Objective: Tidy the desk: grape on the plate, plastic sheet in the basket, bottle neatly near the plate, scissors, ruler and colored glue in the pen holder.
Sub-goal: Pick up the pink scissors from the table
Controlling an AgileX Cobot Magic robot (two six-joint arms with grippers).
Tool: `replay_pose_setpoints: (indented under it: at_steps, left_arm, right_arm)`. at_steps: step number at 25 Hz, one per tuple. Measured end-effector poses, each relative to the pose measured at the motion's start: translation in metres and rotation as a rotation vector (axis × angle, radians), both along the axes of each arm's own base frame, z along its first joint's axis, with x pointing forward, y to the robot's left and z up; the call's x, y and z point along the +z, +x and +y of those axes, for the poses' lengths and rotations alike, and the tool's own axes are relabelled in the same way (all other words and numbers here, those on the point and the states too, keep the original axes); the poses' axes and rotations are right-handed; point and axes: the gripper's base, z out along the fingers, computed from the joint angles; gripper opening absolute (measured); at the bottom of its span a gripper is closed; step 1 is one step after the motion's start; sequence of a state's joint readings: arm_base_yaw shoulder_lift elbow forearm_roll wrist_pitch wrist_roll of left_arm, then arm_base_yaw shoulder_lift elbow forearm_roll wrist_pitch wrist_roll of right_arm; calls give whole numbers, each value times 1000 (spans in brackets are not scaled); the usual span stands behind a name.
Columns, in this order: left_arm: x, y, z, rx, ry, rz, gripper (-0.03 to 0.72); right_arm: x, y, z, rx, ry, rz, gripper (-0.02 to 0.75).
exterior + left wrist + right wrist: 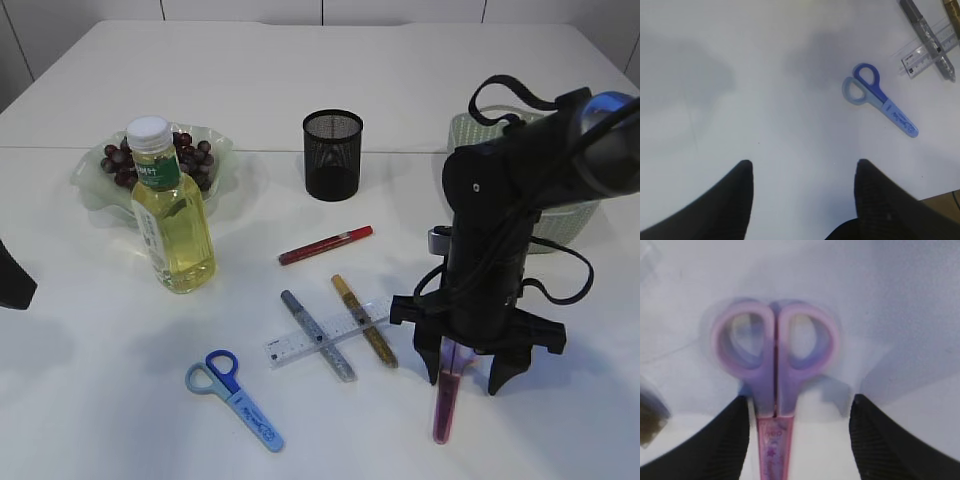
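My right gripper (463, 380) stands open, pointing down over pink-purple scissors (445, 400) near the table's front edge. In the right wrist view the scissors (775, 355) lie between the fingers (732, 440), closer to the left one and untouched. Blue scissors (235, 398) lie front left, seen ahead of my open, empty left gripper (804, 162). A clear ruler (300, 345) lies under silver (318, 335) and gold (365, 320) glue pens, and a red glue pen (325, 245) lies behind them. The bottle (175, 215) stands before the grape plate (95, 190). The plastic sheet is out of view.
The black mesh pen holder (333, 155) stands at centre back. The pale green basket (560, 225) is at the back right, mostly hidden behind my right arm. Grapes (195, 160) lie on the plate. The left arm's dark tip (12, 280) shows at the left edge.
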State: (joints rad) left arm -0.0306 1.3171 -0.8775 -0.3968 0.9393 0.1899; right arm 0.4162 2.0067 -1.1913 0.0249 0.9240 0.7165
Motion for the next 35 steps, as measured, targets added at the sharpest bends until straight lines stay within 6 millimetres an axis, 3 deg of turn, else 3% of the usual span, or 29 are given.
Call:
replay_pose_setpoints:
  at_steps: [7,15,30,35]
  left_arm:
    - [0,0,0,0,0,0,467]
    - [0,0,0,2,0,-4,467]
    - [0,1,0,2,1,-6,466]
    - [0,1,0,4,1,-9,465]
  right_arm:
    - [-1,0,0,1,2,0,468]
    - [-1,3,1,9,5,-26,211]
    - [0,3,0,40,6,-27,174]
    - [23,2,0,88,35,-84,174]
